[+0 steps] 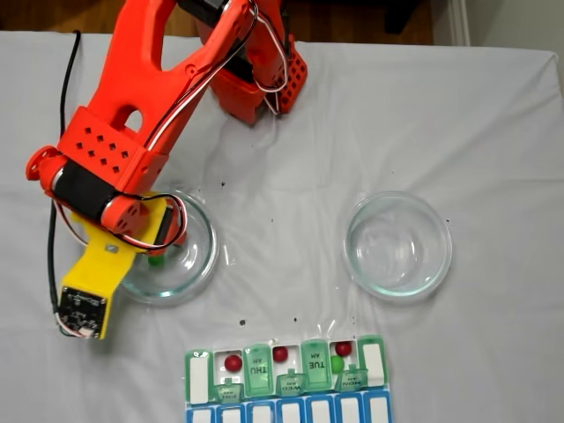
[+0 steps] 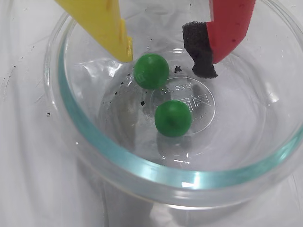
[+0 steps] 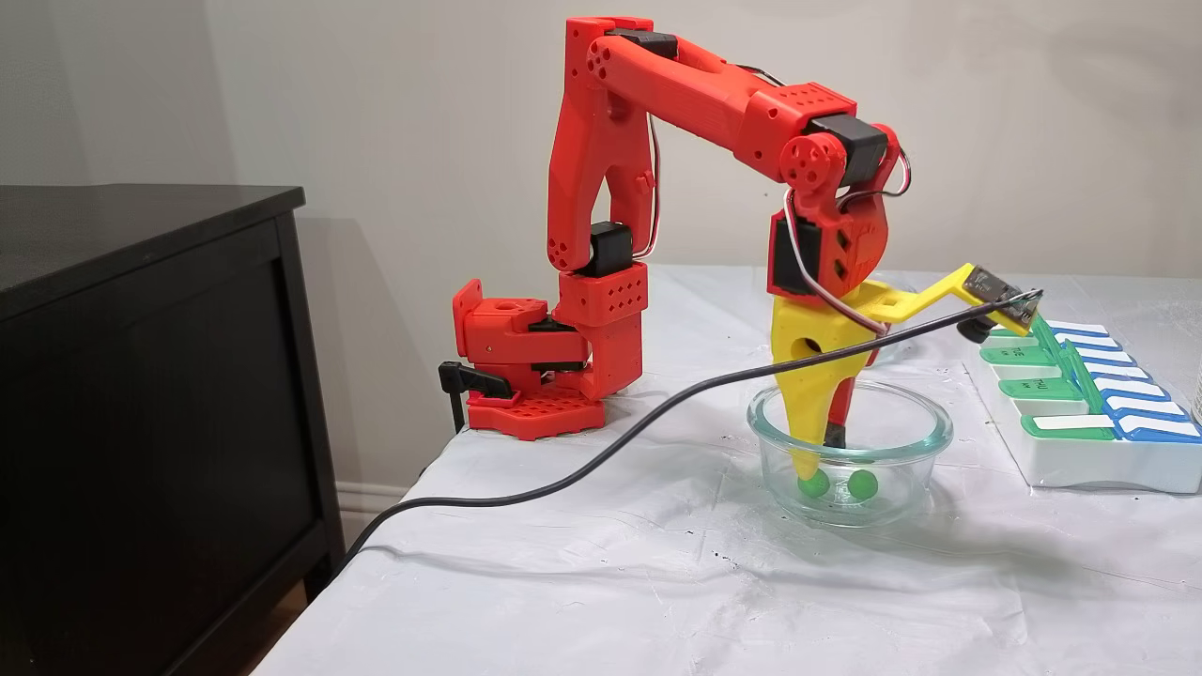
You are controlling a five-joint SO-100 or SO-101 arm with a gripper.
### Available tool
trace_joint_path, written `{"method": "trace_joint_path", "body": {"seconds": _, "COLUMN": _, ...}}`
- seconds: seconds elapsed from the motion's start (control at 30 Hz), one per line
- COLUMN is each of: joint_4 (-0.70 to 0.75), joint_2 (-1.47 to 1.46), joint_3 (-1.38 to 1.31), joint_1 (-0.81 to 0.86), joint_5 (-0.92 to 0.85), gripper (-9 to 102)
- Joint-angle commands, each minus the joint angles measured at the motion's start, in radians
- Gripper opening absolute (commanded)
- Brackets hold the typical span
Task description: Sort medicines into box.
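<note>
2 green pills lay in glass dish; 3 red, 1 green sat in organizer compartments, lids up.

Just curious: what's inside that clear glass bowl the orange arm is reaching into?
Two bright green ball pills lie in the clear glass bowl, with the open gripper and dark specks. From above, the arm hides part of the bowl.

From above, the pill box gets chopped off by the bottom edge so its blue row is only half there, and the arm covers most of the left glass dish, so just one green pill peeks out beside it. In the wrist view the pincer fingers run off the top edge, and the embossed lettering on the dish bottom is too faint to read. The side view's lid labels are too small to make out.
</note>
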Motion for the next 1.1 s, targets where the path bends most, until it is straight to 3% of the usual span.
{"method": "trace_joint_path", "body": {"seconds": 0.0, "joint_4": -0.02, "joint_2": 0.072, "joint_3": 0.006, "joint_1": 0.002, "joint_5": -0.023, "gripper": 22}}
{"method": "trace_joint_path", "body": {"seconds": 0.93, "joint_4": -0.158, "joint_2": 0.114, "joint_3": 0.13, "joint_1": 0.008, "joint_5": -0.041, "gripper": 24}}
{"method": "trace_joint_path", "body": {"seconds": 1.07, "joint_4": -0.249, "joint_2": 0.175, "joint_3": 0.221, "joint_1": 0.011, "joint_5": -0.028, "gripper": 23}}
